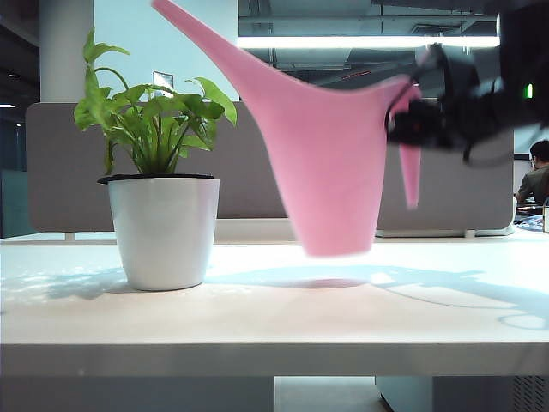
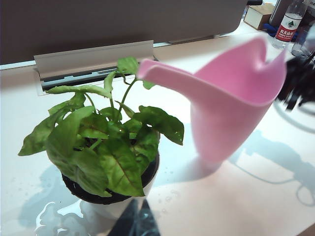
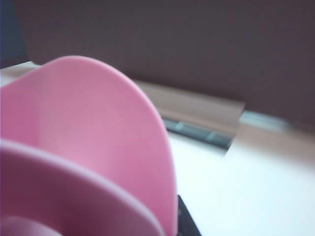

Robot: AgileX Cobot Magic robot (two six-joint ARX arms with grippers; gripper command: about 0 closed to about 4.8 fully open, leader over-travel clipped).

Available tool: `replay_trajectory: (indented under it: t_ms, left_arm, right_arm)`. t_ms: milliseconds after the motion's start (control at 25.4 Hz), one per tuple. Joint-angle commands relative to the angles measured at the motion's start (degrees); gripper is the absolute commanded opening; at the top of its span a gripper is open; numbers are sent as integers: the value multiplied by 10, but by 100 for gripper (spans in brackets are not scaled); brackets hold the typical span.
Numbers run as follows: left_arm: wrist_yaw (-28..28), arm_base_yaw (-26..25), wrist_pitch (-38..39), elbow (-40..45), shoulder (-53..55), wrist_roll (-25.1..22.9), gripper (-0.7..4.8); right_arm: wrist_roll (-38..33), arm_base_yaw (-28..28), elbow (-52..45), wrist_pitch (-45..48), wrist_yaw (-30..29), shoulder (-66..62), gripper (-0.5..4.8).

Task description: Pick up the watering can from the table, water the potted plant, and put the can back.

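The pink watering can [image 1: 330,163] hangs tilted just above the white table [image 1: 274,318], its shadow beneath it. Its long spout rises toward the upper left and ends over the leaves of the potted plant [image 1: 163,215]. My right gripper [image 1: 410,120] is shut on the can's handle at the rim. In the right wrist view the pink can [image 3: 88,137] fills the lower left of the picture, with one dark finger [image 3: 186,222] beside it. The left wrist view looks down on the plant [image 2: 103,147] and the can [image 2: 231,108]. My left gripper [image 2: 135,221] shows only as a dark blurred shape beside the pot.
A grey partition panel [image 1: 257,172] runs along the table's back edge. Wet patches [image 2: 49,216] glisten on the table by the pot. A bottle [image 2: 291,22] and a cardboard box [image 2: 258,14] stand at the far right. A person [image 1: 536,176] sits beyond the partition.
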State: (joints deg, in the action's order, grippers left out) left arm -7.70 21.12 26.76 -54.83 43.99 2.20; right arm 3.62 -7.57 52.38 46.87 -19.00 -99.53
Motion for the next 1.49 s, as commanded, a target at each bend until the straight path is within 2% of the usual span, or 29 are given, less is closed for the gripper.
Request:
replay_trajectory:
  t_ms: [39,157,315,354,472,629,826,1219,1494]
  left_arm:
    - [0,0,-7,-1,-1,-2,3]
    - [0,0,-7,-1,-1,-2,3]
    - [0,0,-7,-1,-1,-2,3]
    - [0,0,-7,-1,-1,-2,3]
    - [0,0,-7,-1,-1,-2,3]
    - [0,0,-7,-1,-1,-2,3]
    - [0,0,-7,-1,-1,-2,3]
    - [0,0,-7,-1,-1,-2,3]
    - [0,0,-7,-1,-1,-2,3]
  right_arm:
    - [92,1,48,-58,41,61,-2]
    - [169,1,109,-160,74,92,-2]
    - [218,0,194,-252,108,103,-1]
    - [250,-4,231,-288,132,103,-1]
    - [333,-14,286,-356,145,103,-1]
    - [430,-44,328,-385,179,106,-1]
    - [541,-76,329,-388,220,115,-1]
    - [585,-103,329,-389,241,115,-1]
    - [570,-103,329,-390,247,121,-1]
